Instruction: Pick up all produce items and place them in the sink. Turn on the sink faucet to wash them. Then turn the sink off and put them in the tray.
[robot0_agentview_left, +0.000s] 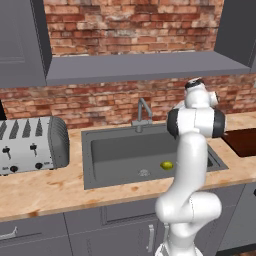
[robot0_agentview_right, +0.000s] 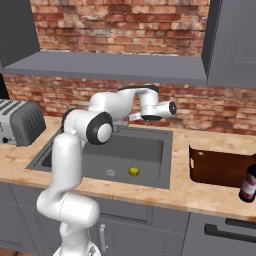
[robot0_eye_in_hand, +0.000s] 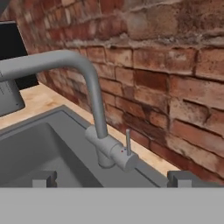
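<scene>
- My gripper (robot0_eye_in_hand: 112, 178) sits right in front of the faucet (robot0_eye_in_hand: 98, 127), jaws spread wide with nothing between them. The finger tips (robot0_eye_in_hand: 43, 178) poke up on either side of the faucet base, so I'm lined up on it but not touching yet, far as I can tell.
- The little lever (robot0_eye_in_hand: 127, 141) stands upright on the faucet body, just beyond my fingers. I'd guess that's what I need to nudge to get the water going, which is why the hand is parked low and close by the back wall instead of over the basin.
- The spout arcs up from the base and bends out over the sink (robot0_agentview_left: 100, 150), so whatever lies under it should get rinsed.
- The lime (robot0_agentview_left: 166, 164) is already down in the sink, resting on the floor near the front wall, just beside the drain (robot0_agentview_left: 144, 172). So the drop-in step looks done and turning on the water is next.
- The tray (robot0_agentview_right: 220, 167) waits on the counter off to the side of the sink, with a bottle (robot0_agentview_right: 248, 183) just in front of it. That's where the lime goes after the wash.
- Toaster (robot0_agentview_left: 30, 145) sits on the opposite side of the sink, out of my way.
- Risk: my wide jaws could slip past that thin lever instead of pushing it.
</scene>
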